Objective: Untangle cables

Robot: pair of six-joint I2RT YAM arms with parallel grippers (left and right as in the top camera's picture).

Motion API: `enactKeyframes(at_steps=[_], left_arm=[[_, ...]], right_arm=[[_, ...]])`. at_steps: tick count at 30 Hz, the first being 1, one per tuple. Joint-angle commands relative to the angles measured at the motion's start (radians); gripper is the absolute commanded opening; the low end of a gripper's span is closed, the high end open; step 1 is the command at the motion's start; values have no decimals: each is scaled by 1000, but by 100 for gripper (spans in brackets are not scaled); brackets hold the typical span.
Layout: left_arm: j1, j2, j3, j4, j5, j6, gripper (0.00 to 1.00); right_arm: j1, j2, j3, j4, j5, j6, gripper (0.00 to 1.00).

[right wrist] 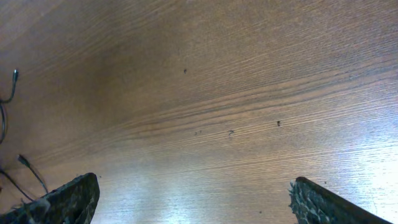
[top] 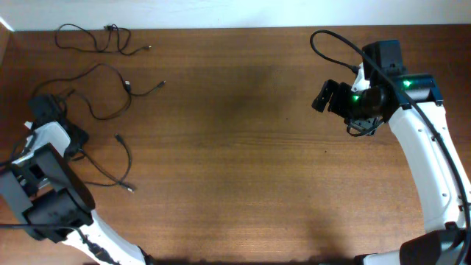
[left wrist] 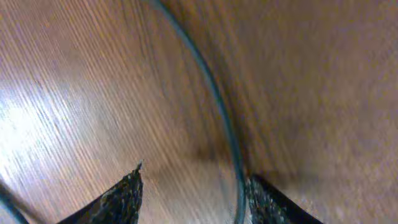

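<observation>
Three thin black cables lie apart on the left of the wooden table: one at the far edge (top: 96, 40), one in the middle (top: 110, 92), and one nearer the front (top: 121, 165). My left gripper (top: 50, 109) is low over the table at the left edge, where the middle cable's left end runs under it. In the left wrist view this gripper (left wrist: 194, 177) is open, with a cable (left wrist: 211, 93) passing between the fingers, close against the right finger (left wrist: 267, 199). My right gripper (top: 324, 96) hovers wide open at the far right, its fingers (right wrist: 194, 182) around nothing.
A thick black arm cable (top: 331, 44) loops by the right arm. The left arm's body (top: 48, 199) fills the front left corner. In the right wrist view, cable ends (right wrist: 7, 102) show at the left edge.
</observation>
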Motion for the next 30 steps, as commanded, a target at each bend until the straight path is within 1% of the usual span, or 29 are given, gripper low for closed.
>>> enactKeyframes(at_steps=[1, 2, 4, 5, 7, 8, 10, 13, 14, 16, 17, 18, 19, 20, 22, 25, 26, 27, 30], left_arm=[[16, 44, 8, 16, -18, 13, 56], [24, 44, 8, 18, -17, 13, 54], [42, 44, 8, 14, -18, 13, 46], [52, 44, 8, 7, -18, 13, 39], [82, 44, 8, -23, -18, 16, 24], [108, 44, 8, -55, -17, 16, 9], [129, 43, 8, -75, -17, 15, 0], [132, 43, 8, -94, -10, 10, 0], [132, 43, 8, -95, 2, 7, 5], [132, 43, 17, -103, 26, 8, 62], [132, 41, 31, -116, 39, 7, 73], [132, 36, 53, -133, 60, 8, 89], [132, 30, 72, -145, 94, 7, 91], [132, 22, 102, -162, 160, 7, 93], [131, 6, 149, -168, 296, 8, 91], [118, -9, 161, -170, 455, 8, 84], [101, -8, 160, -193, 535, 8, 74], [77, -8, 159, -223, 578, 8, 68], [-14, -8, 158, -333, 593, 9, 63]], right_arm=[[-1, -6, 15, -8, -9, -8, 98], [-1, -6, 15, -8, -9, -8, 99], [-1, -6, 15, -8, -9, -8, 99], [-1, -6, 15, -7, -9, -8, 99], [-1, -6, 15, -7, -9, -8, 98], [-1, -6, 15, -7, -8, -8, 99], [-1, -6, 15, -7, -8, -8, 99], [-1, -6, 15, -6, -8, -8, 98], [-1, -6, 15, -6, -8, -8, 99], [-1, -5, 15, -6, 3, -8, 99], [-1, -5, 15, -6, 3, -8, 99], [-1, -5, 15, -6, 3, -8, 99], [-1, -5, 15, -5, 3, -8, 99], [-1, -5, 15, -4, 3, -8, 99], [-1, -5, 15, -3, 3, -8, 98], [-1, -5, 15, -3, 3, -8, 98], [-1, -5, 15, -3, 3, -8, 99], [-1, -5, 15, -3, 3, -8, 99], [-1, -5, 15, 3, 2, -8, 99]])
